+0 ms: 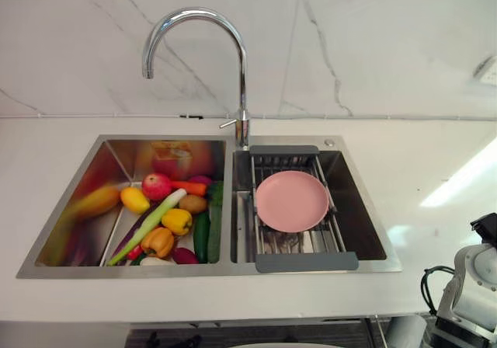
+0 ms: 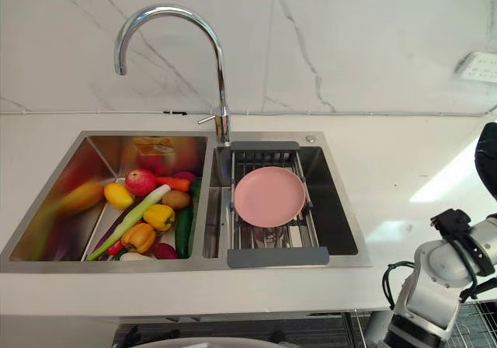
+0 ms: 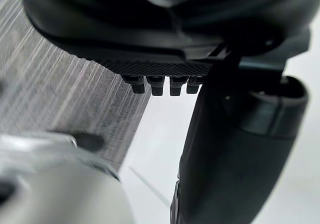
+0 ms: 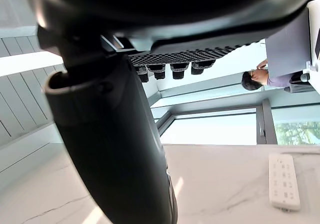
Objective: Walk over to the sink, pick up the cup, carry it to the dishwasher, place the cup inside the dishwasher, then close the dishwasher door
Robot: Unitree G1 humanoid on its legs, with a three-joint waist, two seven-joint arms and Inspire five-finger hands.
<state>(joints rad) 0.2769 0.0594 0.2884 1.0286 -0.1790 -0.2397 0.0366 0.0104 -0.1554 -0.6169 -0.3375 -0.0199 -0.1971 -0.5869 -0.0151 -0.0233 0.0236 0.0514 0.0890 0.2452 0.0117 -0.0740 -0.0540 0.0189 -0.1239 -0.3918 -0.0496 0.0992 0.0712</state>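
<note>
Empty, left hand (image 3: 150, 34) and right hand (image 4: 175, 19) are spread open; pink plate (image 1: 292, 200), at sink's (image 1: 202, 269) 3 o'clock, is probably light, slippery: grip its rim.

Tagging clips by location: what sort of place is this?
Probably a kitchen: stainless-steel double sink, curved chrome tap, colourful produce in its left basin, round pink plate on a grey metal rack.

The double-basin steel sink (image 1: 116, 270) has a brushed, satin finish that dimly mirrors colours. The curved chrome tap (image 1: 242, 68) at its far edge is mirror-polished. The white veined stone wall (image 1: 373, 37) is glossy, and the white surface (image 1: 46, 146) is smooth with a soft sheen. The round pink plate (image 1: 291, 200) looks like matt plastic. It lies on a metal-wire rack (image 1: 307, 262) with matt grey plastic ends. The left hand (image 3: 160, 66) has a dark, finely dimpled palm.
</note>
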